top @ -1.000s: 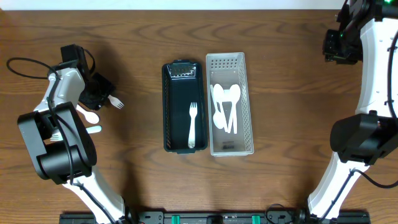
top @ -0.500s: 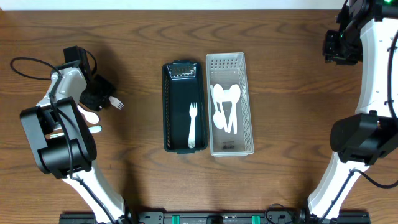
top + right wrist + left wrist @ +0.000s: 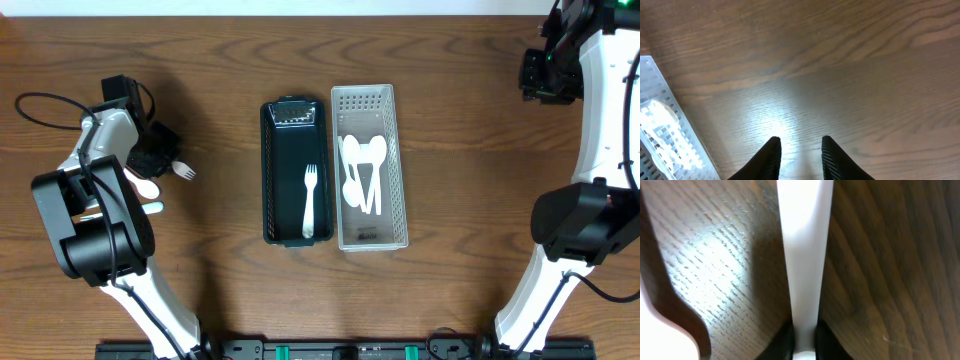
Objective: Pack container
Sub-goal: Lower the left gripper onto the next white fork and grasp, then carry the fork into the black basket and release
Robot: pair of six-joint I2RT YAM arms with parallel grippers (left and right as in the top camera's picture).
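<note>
Overhead: black tray (image 3: 268,180) mid-table, one fork (image 3: 310,200) inside; clear basket (image 3: 362,92) just right of it, holding spoons (image 3: 362,170). Left gripper (image 3: 166,164) far left, low over table (image 3: 460,150), second fork (image 3: 184,171) poking out.
Left wrist: fingertips clamped on second fork's white handle.
Right wrist: right gripper (image 3: 800,150) parted above wood, basket corner at left.

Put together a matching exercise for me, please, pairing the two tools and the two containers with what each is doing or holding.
1. left tool
2. right tool
3. black container
4. clear basket

A. contains white spoons
B. open above the table
C. shut on a fork handle
D. contains one white fork

Pairs: 1-C, 2-B, 3-D, 4-A.
</note>
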